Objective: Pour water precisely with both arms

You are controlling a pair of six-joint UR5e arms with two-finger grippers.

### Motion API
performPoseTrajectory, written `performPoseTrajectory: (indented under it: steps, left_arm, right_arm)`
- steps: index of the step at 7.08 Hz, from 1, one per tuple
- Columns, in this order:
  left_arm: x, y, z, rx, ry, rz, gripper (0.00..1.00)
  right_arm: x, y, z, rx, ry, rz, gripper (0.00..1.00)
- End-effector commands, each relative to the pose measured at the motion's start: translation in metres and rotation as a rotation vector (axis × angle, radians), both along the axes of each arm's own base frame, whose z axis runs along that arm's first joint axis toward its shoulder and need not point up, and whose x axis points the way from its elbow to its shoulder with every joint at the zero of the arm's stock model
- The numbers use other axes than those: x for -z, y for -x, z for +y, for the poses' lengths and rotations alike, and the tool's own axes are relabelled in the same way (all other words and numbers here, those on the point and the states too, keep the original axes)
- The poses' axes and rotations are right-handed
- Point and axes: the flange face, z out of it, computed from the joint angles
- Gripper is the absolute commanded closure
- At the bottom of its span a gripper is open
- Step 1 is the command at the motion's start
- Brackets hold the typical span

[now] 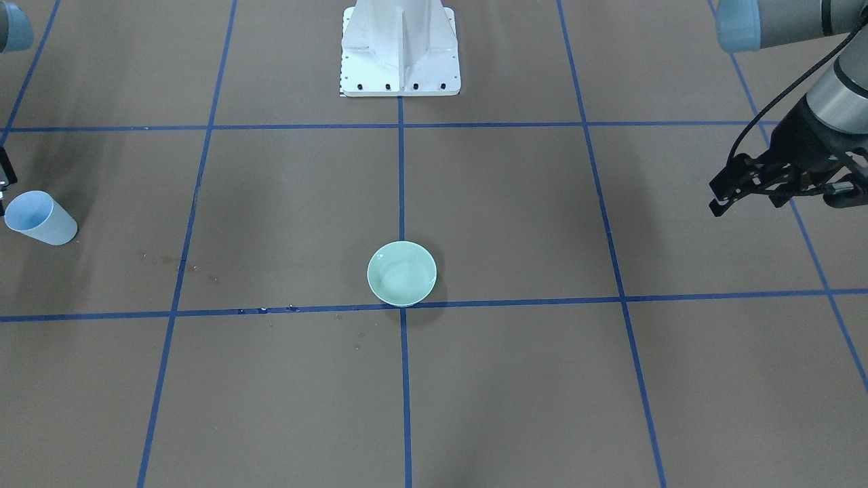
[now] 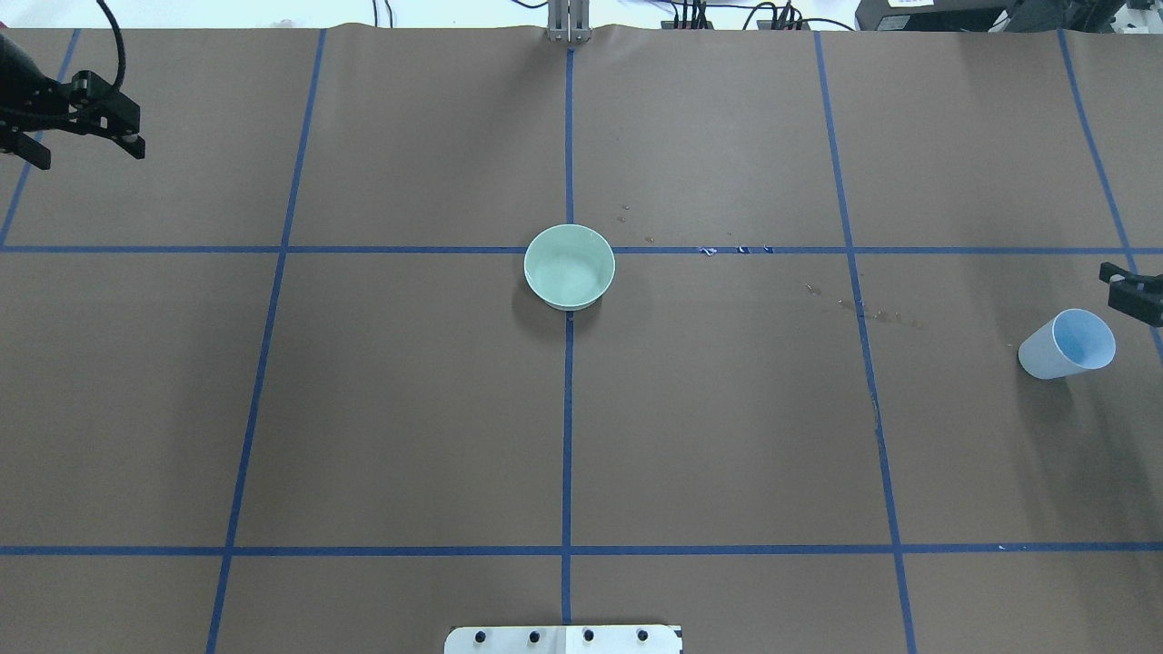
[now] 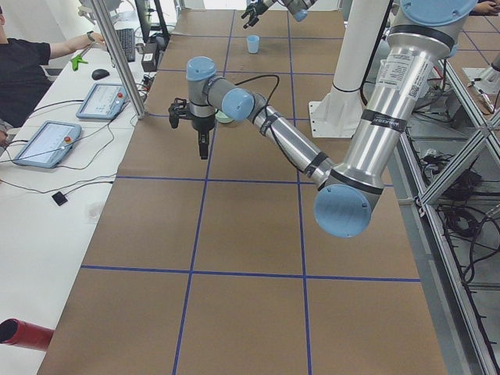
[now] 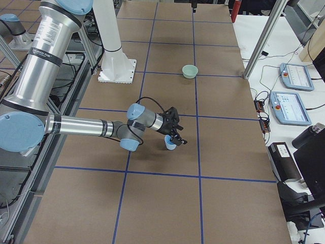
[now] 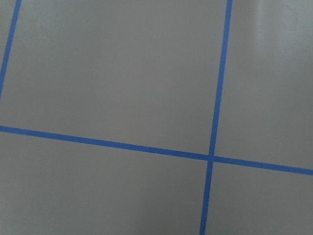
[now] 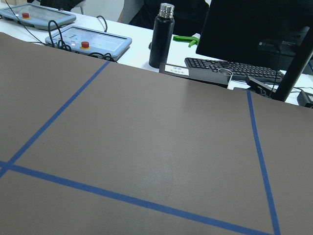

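Observation:
A light blue cup point(image 2: 1068, 343) stands upright at the table's far right, also seen in the front view point(image 1: 41, 217). My right gripper point(image 2: 1131, 295) hovers just beside it at the frame edge, apart from the cup; in the right side view the right gripper point(image 4: 175, 127) looks open over the cup point(image 4: 170, 145). A pale green bowl point(image 2: 570, 267) sits at the table's centre on the blue tape cross. My left gripper point(image 2: 86, 150) hangs open and empty at the far left, well away from the bowl. I cannot make out water in the cup or the bowl.
Small wet spots point(image 2: 872, 313) mark the brown paper between bowl and cup. The white pedestal point(image 1: 400, 51) stands at the robot's side. A person point(image 3: 23, 62), pendants, a black bottle point(image 6: 162, 35) and a keyboard point(image 6: 230, 68) lie beyond the far table edge.

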Motion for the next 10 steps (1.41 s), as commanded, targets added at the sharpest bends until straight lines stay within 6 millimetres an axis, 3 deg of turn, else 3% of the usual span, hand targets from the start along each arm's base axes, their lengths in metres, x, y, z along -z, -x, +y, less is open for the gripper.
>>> performPoseTrajectory:
  steps: [1,2,3,4,5,6,7,9,10]
  left_arm:
    - [0.051,-0.031,-0.029,0.003,0.032,0.074,0.0]
    - [0.083,-0.079,-0.03,-0.037,0.032,0.096,0.0]
    - [0.103,-0.135,-0.017,-0.066,0.059,0.125,0.0]
    - [0.112,-0.175,-0.005,-0.047,0.068,0.187,0.0]
    - [0.105,-0.211,0.004,-0.033,0.085,0.217,0.0]
    - [0.098,-0.266,0.021,-0.022,0.07,0.185,0.0]
    - [0.103,-0.307,0.027,-0.02,0.066,0.184,0.0]
    - [0.127,-0.383,0.017,-0.016,0.062,0.19,0.0]
    - [0.126,-0.405,0.011,-0.009,0.055,0.178,0.0]
  right_arm:
    - [0.034,-0.084,-0.063,0.163,0.146,-0.02,0.0]
    - [0.039,-0.119,-0.085,0.252,0.216,0.024,0.0]
    - [0.028,-0.131,-0.099,0.371,0.332,0.091,0.0]
    - [0.035,-0.147,-0.118,0.438,0.451,0.129,0.0]
    - [0.035,-0.149,-0.122,0.462,0.58,0.111,0.0]
    - [0.022,-0.15,-0.113,0.466,0.628,0.095,0.0]
    - [0.015,-0.15,-0.105,0.469,0.638,0.085,0.0]
    - [0.001,-0.148,-0.096,0.486,0.642,0.052,0.0]
    - [-0.005,-0.148,-0.091,0.488,0.654,0.044,0.0]
